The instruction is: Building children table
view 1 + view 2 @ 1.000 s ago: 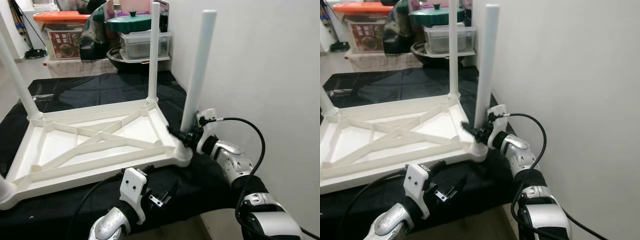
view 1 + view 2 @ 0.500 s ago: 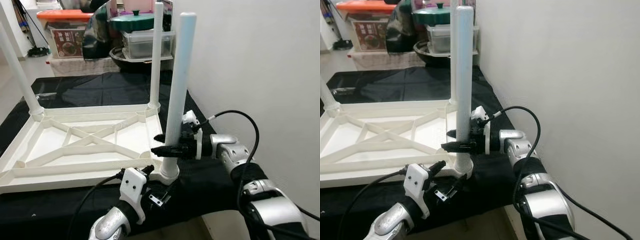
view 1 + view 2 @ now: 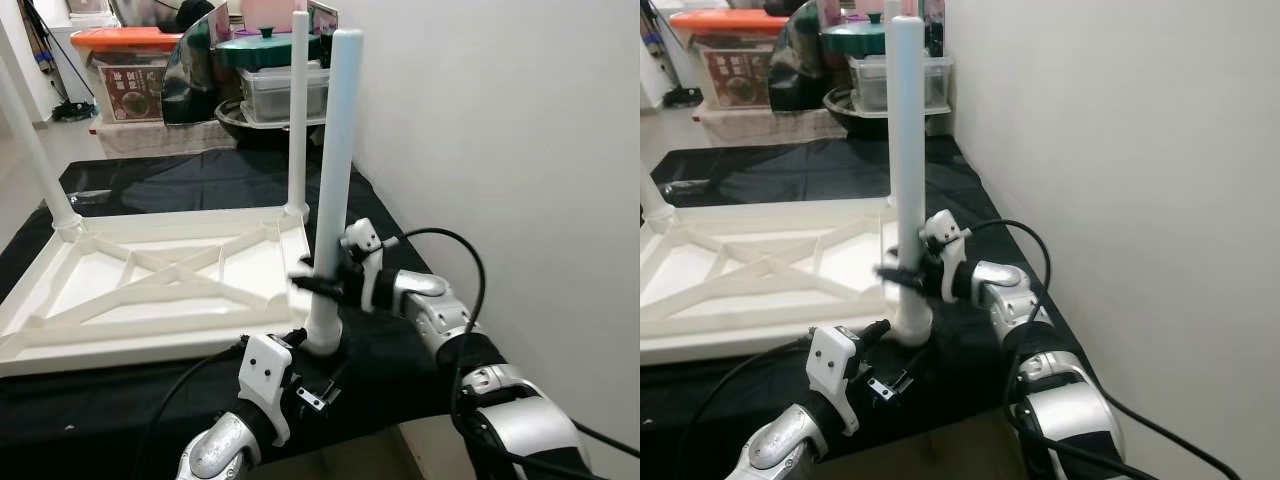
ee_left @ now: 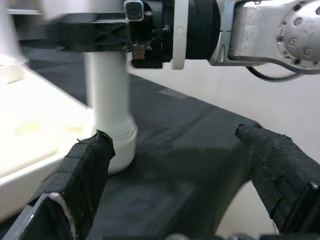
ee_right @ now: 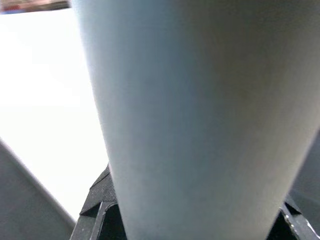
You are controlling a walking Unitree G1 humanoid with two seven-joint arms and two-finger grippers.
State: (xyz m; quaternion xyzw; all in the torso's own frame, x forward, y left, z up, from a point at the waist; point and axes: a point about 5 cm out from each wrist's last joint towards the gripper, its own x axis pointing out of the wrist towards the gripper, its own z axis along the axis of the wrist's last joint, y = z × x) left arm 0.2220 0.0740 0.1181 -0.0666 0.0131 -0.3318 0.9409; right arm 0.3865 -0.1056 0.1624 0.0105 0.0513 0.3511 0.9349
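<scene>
Right gripper (image 3: 318,285) clamps the upright table leg (image 3: 331,180) to seat it in the tabletop (image 3: 150,290) corner; left gripper (image 4: 175,165) idle, fingers spread

Both head views look forward and down on the worktop (image 3: 200,180), sharing the table leg (image 3: 330,190). The left wrist view sits low beside that leg's base; the right wrist view, seemingly pressed close, faces the leg between the right pincer (image 3: 315,283) fingers.

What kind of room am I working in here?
Probably a home storage or utility corner: an upturned white table lies on a black-covered surface by a plain wall, with stacked plastic bins and a green pot lid behind. The right hand grips a leg.
</scene>
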